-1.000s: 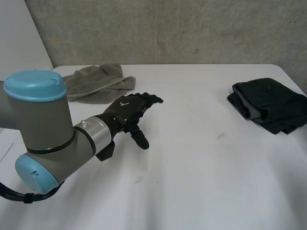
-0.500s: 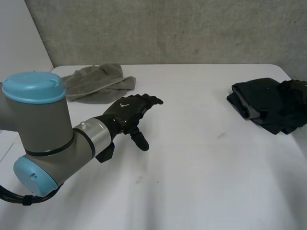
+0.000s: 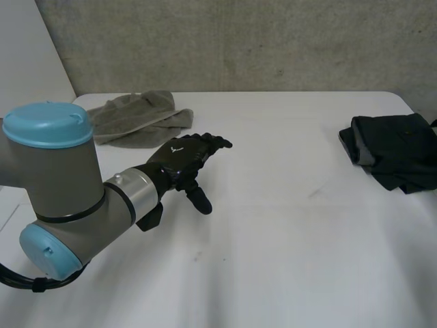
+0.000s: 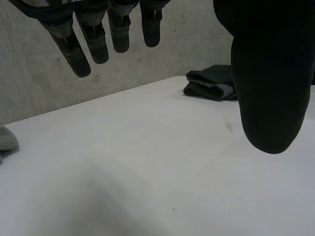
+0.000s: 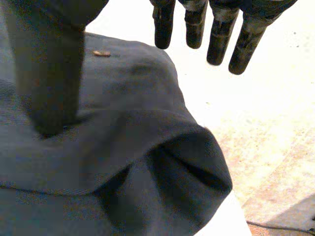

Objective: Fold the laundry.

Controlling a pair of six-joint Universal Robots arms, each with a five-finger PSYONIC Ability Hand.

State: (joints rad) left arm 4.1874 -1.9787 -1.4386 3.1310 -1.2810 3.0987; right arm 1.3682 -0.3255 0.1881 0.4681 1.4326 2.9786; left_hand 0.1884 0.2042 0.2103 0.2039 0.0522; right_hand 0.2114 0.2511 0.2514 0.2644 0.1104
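A dark folded garment (image 3: 395, 150) lies at the table's far right, near the edge. In the right wrist view my right hand (image 5: 47, 73) hovers just over this garment (image 5: 123, 147), fingers (image 5: 219, 39) straight and spread from the thumb, holding nothing. A crumpled grey towel (image 3: 136, 116) lies at the back left. My left hand (image 3: 184, 160) floats over the middle left of the table (image 3: 273, 225), open and empty. Past its straight fingers (image 4: 98, 39), the left wrist view shows the dark garment (image 4: 211, 84).
Next to the dark garment the table's edge (image 5: 221, 219) drops to the floor (image 5: 275, 162). A grey wall (image 3: 239, 41) stands behind the table. My left arm's big joint (image 3: 54, 184) sits at the front left.
The dark garment has slid right toward the table's edge, and my right hand's fingers have opened over it. The left hand has not moved.
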